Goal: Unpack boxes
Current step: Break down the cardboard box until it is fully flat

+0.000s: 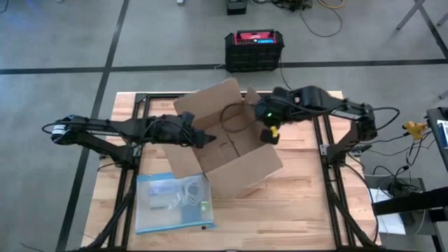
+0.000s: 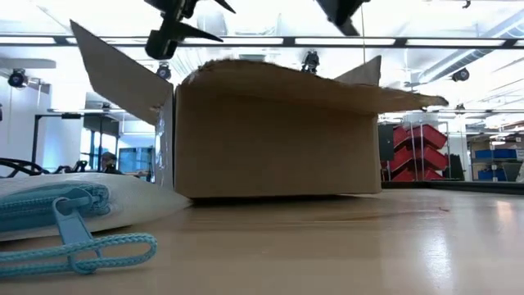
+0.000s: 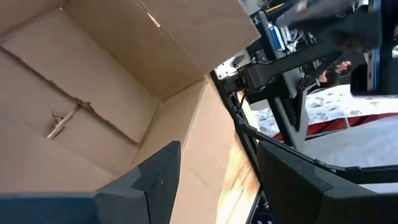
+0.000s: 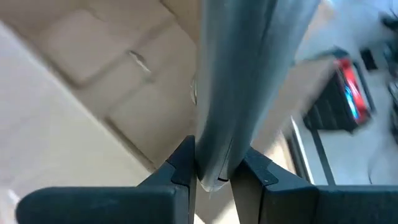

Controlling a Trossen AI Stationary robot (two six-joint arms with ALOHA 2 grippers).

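Note:
The brown cardboard box [image 1: 234, 143] stands mid-table on its base with its flaps open; the low view shows its near wall [image 2: 274, 139]. My left gripper [image 1: 208, 138] hovers open at the box's left edge and looks into the inside [image 3: 93, 81]; cardboard shows in the gap between its fingers [image 3: 214, 168]. My right gripper [image 1: 270, 133] hangs over the box's right side, shut on a smooth grey thing [image 4: 249, 68]. What that thing is cannot be told from the blurred picture. My right gripper pinches the narrow end of the grey thing [image 4: 214, 165] between its two fingers. The fingers slant down from the table's right side over the box. The grey thing runs on past the fingertips and widens; its far end is outside the picture.
A clear plastic bag with blue edges [image 1: 173, 203] lies on the table near the front left, its blue zip cord close to the low camera [image 2: 82, 246]. A dark cable loop [image 1: 231, 115] shows over the box. A black crate with a red top [image 1: 254, 47] stands on the floor behind the table.

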